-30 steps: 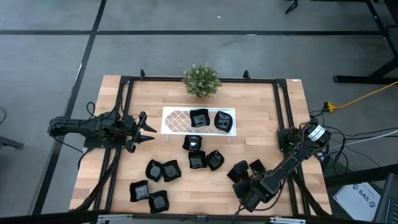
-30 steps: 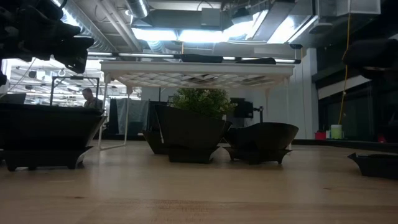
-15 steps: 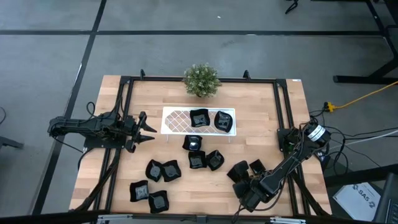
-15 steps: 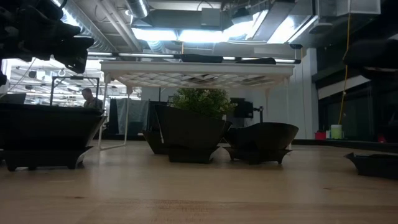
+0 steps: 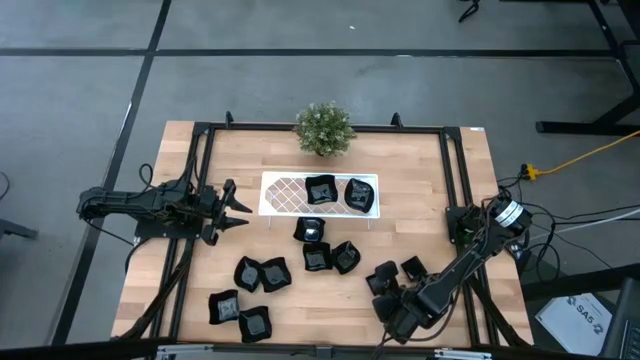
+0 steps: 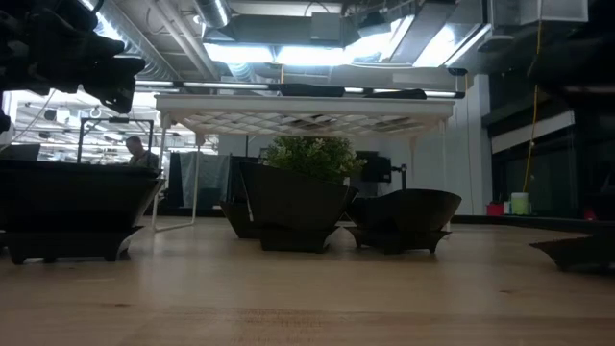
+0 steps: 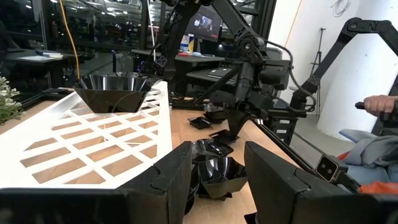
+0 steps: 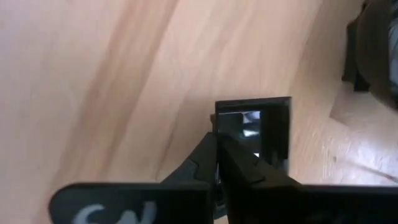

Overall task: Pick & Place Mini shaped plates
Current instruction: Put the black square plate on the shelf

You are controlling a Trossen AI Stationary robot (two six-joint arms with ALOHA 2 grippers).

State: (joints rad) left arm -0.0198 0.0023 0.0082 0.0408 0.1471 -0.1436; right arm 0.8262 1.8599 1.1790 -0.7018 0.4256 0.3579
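Right gripper (image 8: pixel 219 144) pinches a plate's (image 8: pixel 255 130) rim, another plate (image 5: pixel 413 268) just beside. Left gripper (image 5: pixel 236 208) hangs unclenched, the tray (image 5: pixel 285 192) just ahead.

Eleven mini shaped plates (image 5: pixel 274 273) (two on the tray (image 5: pixel 285 192)), one potted plant (image 5: pixel 324 128), two arms.

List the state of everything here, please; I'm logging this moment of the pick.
Left end effector: open, empty, beside the tray.
Right end effector: shut on a tilted mini plate, at its rim.
Tray: holds two plates at its right end.
Loose plates: upright on the table.
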